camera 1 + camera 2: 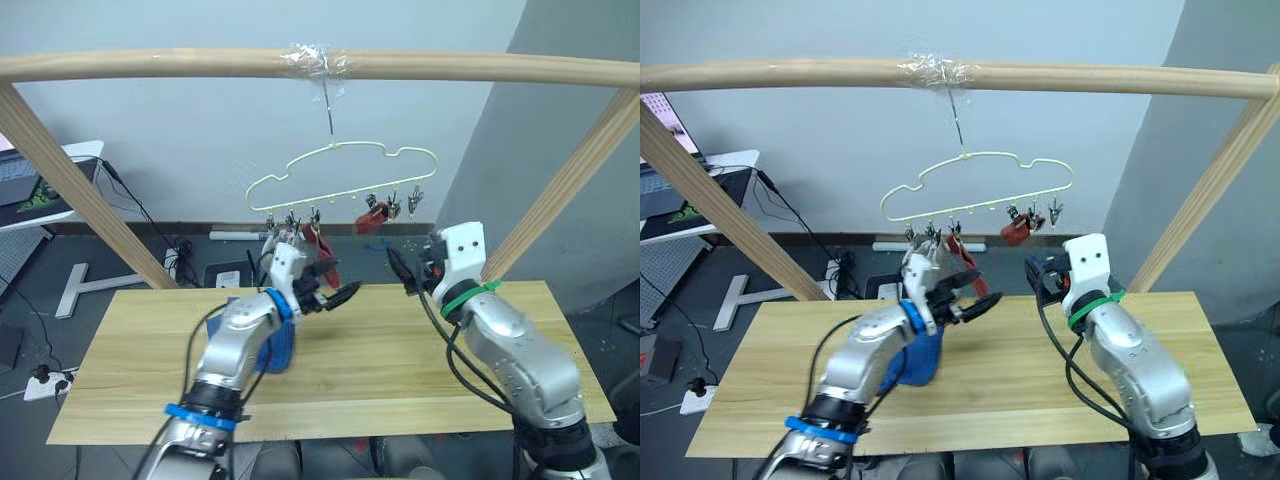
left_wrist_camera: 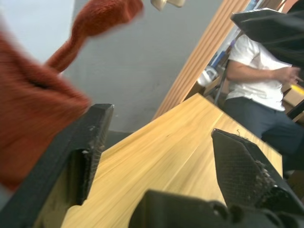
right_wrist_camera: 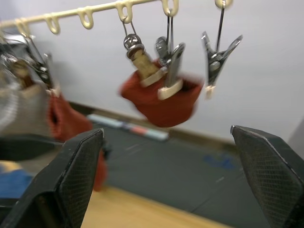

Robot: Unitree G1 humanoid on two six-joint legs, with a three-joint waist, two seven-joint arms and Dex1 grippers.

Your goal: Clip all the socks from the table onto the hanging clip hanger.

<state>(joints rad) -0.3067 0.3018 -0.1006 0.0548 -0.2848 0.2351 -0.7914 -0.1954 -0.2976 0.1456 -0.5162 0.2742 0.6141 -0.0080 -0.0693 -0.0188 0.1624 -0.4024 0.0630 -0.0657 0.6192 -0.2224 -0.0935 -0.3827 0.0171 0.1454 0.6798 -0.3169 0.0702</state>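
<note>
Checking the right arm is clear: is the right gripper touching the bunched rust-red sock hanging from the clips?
Apart. The right wrist view shows the rust-red sock hanging beyond the open right gripper, wall visible between.

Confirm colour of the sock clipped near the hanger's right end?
Rust-red sock, bunched under two clips of the clip hanger; clearest in the right wrist view.

The long light wooden plank desk shows visible grain. A blue sock lies on its left part.
</note>
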